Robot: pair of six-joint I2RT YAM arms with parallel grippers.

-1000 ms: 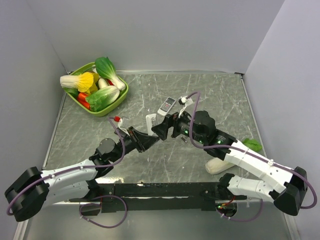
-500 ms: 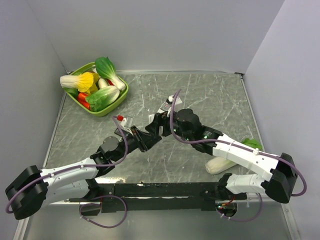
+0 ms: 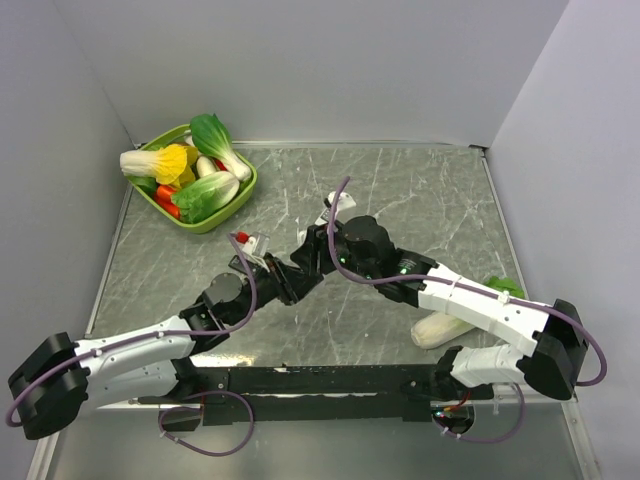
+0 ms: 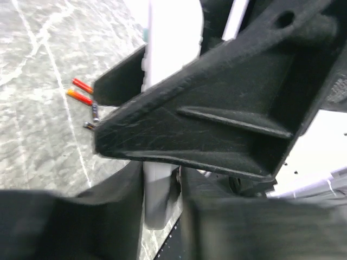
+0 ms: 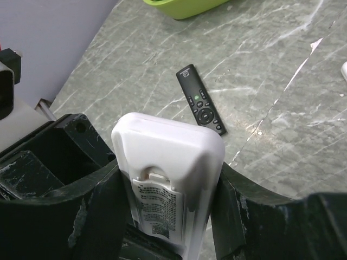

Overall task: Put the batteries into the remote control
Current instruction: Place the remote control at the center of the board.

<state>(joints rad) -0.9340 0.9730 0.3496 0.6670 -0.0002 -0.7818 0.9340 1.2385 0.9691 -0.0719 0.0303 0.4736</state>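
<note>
My right gripper (image 5: pixel 168 181) is shut on a white remote (image 5: pixel 168 157), held with its back and labelled battery cover facing the camera. My left gripper (image 4: pixel 162 197) opens around the same white remote (image 4: pixel 161 184) from the other side. In the top view the two grippers meet at mid-table, left (image 3: pixel 293 276) and right (image 3: pixel 312 252). Several batteries lie on the table: a red one (image 4: pixel 82 85), an orange one (image 4: pixel 79 97) and two dark ones (image 4: pixel 95 111). They are hidden in the top view.
A black remote (image 5: pixel 200 101) lies on the marble table beyond the held one. A green tray (image 3: pixel 246 186) of toy vegetables stands at the back left. A white and green vegetable (image 3: pixel 440 330) lies by the right arm.
The right gripper moved left and down to the white remote in the left gripper and closed on it. The left gripper's fingers are now opening around the remote.
</note>
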